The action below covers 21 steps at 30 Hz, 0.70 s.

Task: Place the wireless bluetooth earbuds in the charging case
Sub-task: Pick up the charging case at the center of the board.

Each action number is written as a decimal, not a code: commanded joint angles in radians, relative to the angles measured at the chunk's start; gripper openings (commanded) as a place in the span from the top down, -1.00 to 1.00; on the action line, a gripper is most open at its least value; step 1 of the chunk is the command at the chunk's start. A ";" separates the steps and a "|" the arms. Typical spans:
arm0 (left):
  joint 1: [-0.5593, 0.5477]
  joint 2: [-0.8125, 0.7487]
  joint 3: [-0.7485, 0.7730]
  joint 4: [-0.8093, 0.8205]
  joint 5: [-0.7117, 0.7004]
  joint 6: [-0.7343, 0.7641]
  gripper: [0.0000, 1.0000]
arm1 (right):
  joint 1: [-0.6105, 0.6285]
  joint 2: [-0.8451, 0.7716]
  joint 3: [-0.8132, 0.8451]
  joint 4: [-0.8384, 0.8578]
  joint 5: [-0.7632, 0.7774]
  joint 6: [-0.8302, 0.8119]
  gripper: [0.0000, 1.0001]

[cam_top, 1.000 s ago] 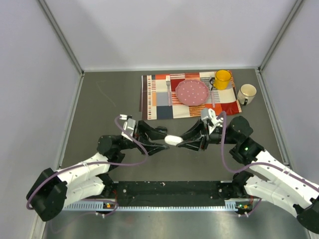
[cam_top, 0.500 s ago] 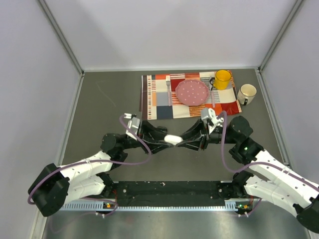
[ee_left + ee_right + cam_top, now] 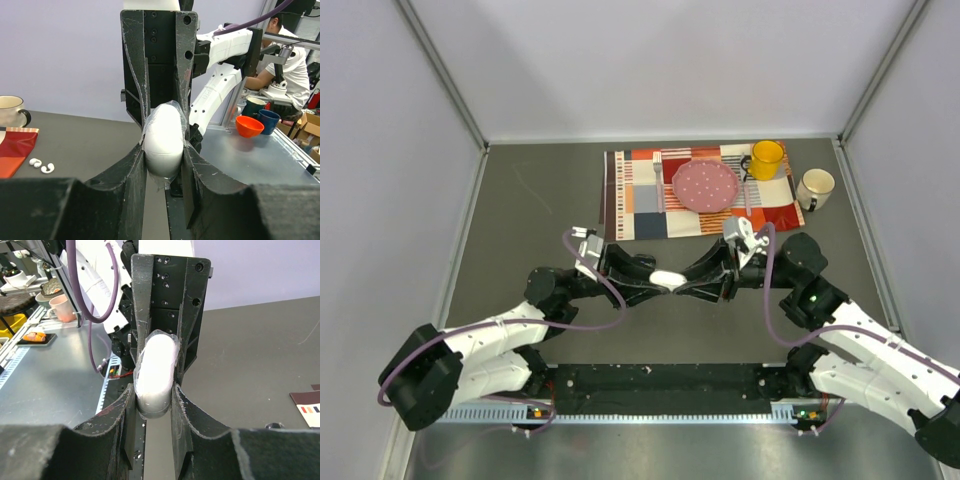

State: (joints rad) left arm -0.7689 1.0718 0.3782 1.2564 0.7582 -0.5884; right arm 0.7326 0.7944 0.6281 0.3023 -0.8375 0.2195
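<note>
On the left, the left gripper point(image 3: 655, 284) is reached toward the middle of the table point(image 3: 520, 220), and its jaws are pressed together on one end of the white oval charging case point(image 3: 666, 277). The case is held in the air between the two arms, well above the table. From the right side, the other end of the same case is clamped by the right gripper point(image 3: 686, 284), so the case is gripped from both ends at once.

In the left wrist view, two white earbuds point(image 3: 41, 165) are seen lying on the table, just beside the edge of the placemat point(image 3: 640, 200) and well apart from the case. A black earbud cannot be told with certainty. Further right on the placemat, a pink plate point(image 3: 706, 186) and a yellow mug point(image 3: 766, 159) are placed, and a white mug point(image 3: 815, 187) is standing on the bare table beside the cloth.

The case appears to be closed, although a seam cannot be seen clearly. It is judged that the task is at an early stage: the case is secured, but the lid has to be opened, and no earbud has been picked up or inserted.
</note>
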 commanded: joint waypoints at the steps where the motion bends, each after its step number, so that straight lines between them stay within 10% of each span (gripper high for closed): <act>1: -0.010 0.008 0.045 0.057 -0.014 0.004 0.35 | 0.013 0.002 0.004 0.040 -0.014 -0.006 1.00; 9: -0.020 0.019 0.051 0.070 -0.010 -0.008 0.24 | 0.014 0.008 0.002 0.035 0.003 -0.014 1.00; 17: -0.023 0.028 0.051 0.084 -0.003 -0.004 0.63 | 0.014 0.006 0.002 0.037 0.015 -0.019 1.00; 21: -0.024 0.025 0.048 0.089 0.001 0.027 1.00 | 0.016 0.008 0.001 0.032 0.032 -0.016 0.47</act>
State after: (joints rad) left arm -0.7780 1.0920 0.3893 1.2774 0.7570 -0.5926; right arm 0.7345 0.7959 0.6281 0.3073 -0.8310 0.2184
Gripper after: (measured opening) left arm 0.347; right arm 0.279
